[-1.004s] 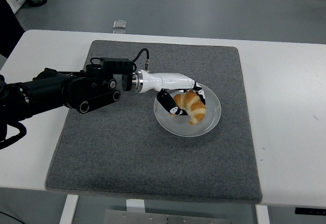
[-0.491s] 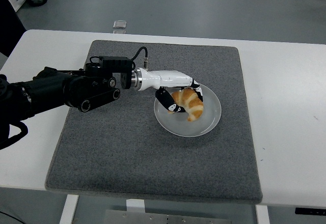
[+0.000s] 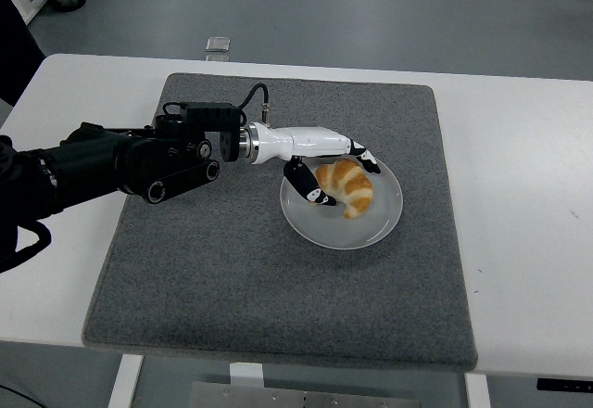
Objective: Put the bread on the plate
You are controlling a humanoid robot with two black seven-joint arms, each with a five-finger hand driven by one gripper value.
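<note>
Since the earlier pictures the bread point(image 3: 346, 185) has shifted a little toward the upper part of the plate point(image 3: 380, 227), and the fingers seem looser around it. At the bottom of the frame the near edge of the white desk point(image 3: 528, 334) shows, with the grey mat point(image 3: 232, 278) covering most of it. Right of the centre the croissant lies inside the plate, resting on its surface, probably so that it can be let go. The left hand point(image 3: 326, 172) comes in from the left edge; its thumb and fingers are on both sides of the bread and close to it, but whether they grip or only touch cannot be told. The right hand is not visible. At the top, on the floor, lies a small grey object point(image 3: 218, 45).
</note>
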